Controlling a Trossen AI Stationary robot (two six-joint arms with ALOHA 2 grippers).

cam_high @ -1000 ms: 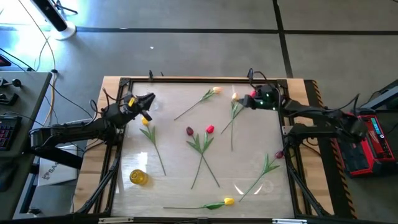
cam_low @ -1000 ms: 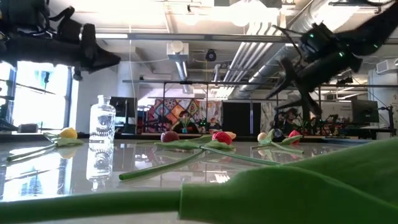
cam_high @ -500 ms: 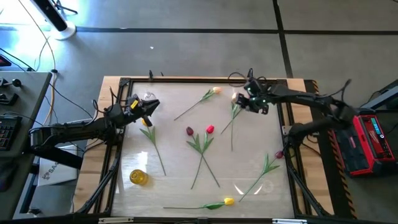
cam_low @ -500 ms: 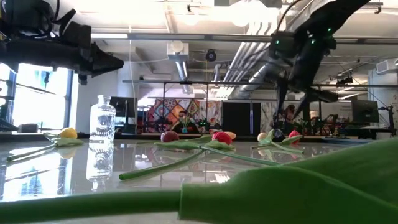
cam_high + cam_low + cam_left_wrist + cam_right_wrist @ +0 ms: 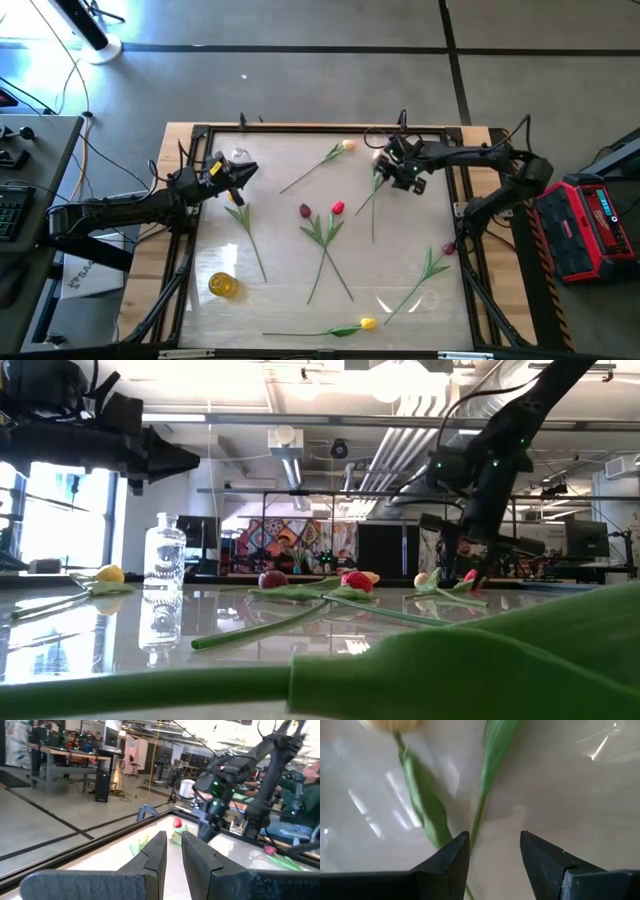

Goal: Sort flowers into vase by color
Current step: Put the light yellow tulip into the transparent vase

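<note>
Green-stemmed artificial flowers [image 5: 322, 232] lie scattered across the glossy white table [image 5: 290, 290] as two dark arms reach in from either side. At the far right of the table, the right end effector [image 5: 397, 170] hangs low over a pale peach tulip [image 5: 377, 156], its two fingers [image 5: 547, 860] parted and released, straddling the thin stem in the right wrist view without closing on it. The low view shows that arm dropping steeply toward the flower heads near the table's far edge.

The left end effector [image 5: 243, 171] hovers above the table at the far left, just beside a clear glass vase [image 5: 164, 556] that stands upright; its fingers [image 5: 155, 855] sit close together with only a narrow gap, holding nothing. A yellow tulip [image 5: 236, 197] lies just beneath it.

A dark maroon tulip [image 5: 305, 211] and a red tulip [image 5: 338, 208] rest side by side mid-table, their stems crossing toward the near edge. Another peach tulip [image 5: 347, 145] lies near the far edge, a dark maroon-headed one [image 5: 449, 248] at the right edge, and a second yellow tulip [image 5: 367, 323] along the near edge. A small yellow vase [image 5: 222, 285] sits at the near left
</note>
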